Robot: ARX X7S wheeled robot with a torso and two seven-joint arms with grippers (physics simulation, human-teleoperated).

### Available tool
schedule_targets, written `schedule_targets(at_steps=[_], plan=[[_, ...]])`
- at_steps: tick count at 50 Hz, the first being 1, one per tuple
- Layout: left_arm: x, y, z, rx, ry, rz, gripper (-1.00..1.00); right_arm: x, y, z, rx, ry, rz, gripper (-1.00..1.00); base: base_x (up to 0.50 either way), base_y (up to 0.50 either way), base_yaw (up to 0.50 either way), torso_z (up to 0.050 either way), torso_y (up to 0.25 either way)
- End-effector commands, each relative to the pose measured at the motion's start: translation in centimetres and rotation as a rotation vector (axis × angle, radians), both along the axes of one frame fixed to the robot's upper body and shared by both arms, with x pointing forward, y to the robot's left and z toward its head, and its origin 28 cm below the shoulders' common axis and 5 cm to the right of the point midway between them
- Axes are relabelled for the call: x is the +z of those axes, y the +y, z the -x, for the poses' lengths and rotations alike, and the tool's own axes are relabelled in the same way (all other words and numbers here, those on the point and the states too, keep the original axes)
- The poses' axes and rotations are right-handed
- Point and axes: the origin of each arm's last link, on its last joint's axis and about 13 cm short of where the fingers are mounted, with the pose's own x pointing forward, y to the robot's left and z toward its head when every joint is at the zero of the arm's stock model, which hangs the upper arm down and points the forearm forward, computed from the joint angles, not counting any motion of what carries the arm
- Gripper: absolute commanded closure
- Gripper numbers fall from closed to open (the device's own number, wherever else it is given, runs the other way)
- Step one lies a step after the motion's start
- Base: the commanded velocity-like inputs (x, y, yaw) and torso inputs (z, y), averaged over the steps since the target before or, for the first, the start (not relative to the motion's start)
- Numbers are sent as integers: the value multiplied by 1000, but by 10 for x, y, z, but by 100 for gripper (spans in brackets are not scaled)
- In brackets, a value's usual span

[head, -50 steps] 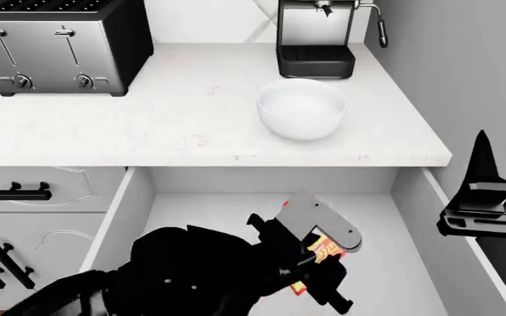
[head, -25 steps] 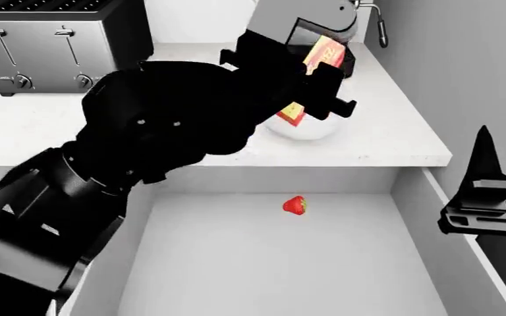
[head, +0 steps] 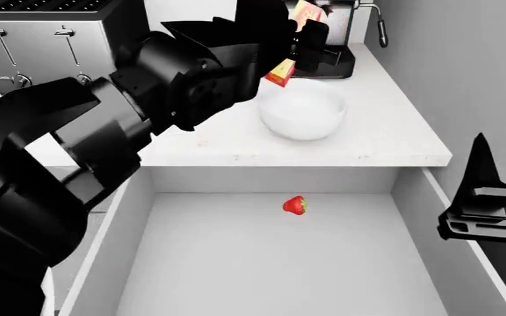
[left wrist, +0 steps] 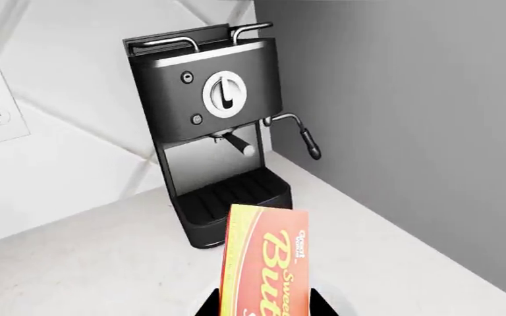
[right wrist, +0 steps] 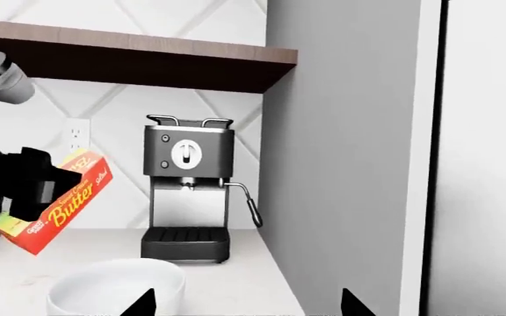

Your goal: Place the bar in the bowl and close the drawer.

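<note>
Butter packaging shows clearly in the left wrist view: the bar [left wrist: 265, 263] stands between the left gripper [left wrist: 266, 309] fingers, pinched tight, its red-orange face with yellow lettering turned to the camera. From the head view the left arm reaches across the worktop [head: 385, 131] and holds the bar [head: 290, 43] in the air, tilted, above the far rim of the bowl [head: 304, 113] and in front of the coffee machine [head: 337, 39]. The right wrist view gives the same picture from the side: the bar [right wrist: 55, 201] hangs slanted, well clear of the bowl [right wrist: 116, 286] below it, not touching the white rim.

The bowl sits on the worktop just in front of the coffee machine, near the right-hand wall. A toaster [head: 51, 46] stands at the far left of the worktop, well apart from the bowl.

Below the worktop edge the drawer [head: 235, 263] is pulled wide open, its pale inside bare but for a small strawberry [head: 295, 205] lying near the back.

The right gripper [head: 486, 197] hovers at the right side of the drawer, beside its wall. Only dark finger tips show at the bottom of the right wrist view, set apart with nothing between them, so it seems open, though the head view shows it poorly.
</note>
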Motion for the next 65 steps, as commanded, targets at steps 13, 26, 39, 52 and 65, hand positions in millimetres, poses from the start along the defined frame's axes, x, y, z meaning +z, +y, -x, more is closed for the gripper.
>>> schedule_targets(at_steps=[13,26,39,52,65], plan=[[-29,3,-9,17,4,-55,100,-9,-5,-2,8,7,-36,-100,0,0,0,0,0],[-11,-6,-1,-101,-13,-13,100,-14,-8,-2,14,13,-53,-100,0,0,0,0,2],[7,-8,3,-104,-56,-19,100,-17,-8,-1,14,5,-65,-100,0,0,0,0,1],[3,-7,3,-106,-63,-50,100,-16,-7,0,15,-1,-66,-100,0,0,0,11,-171],[13,-7,4,-107,-94,-46,100,3,3,4,13,-65,-42,-100,-1,0,0,12,-163]])
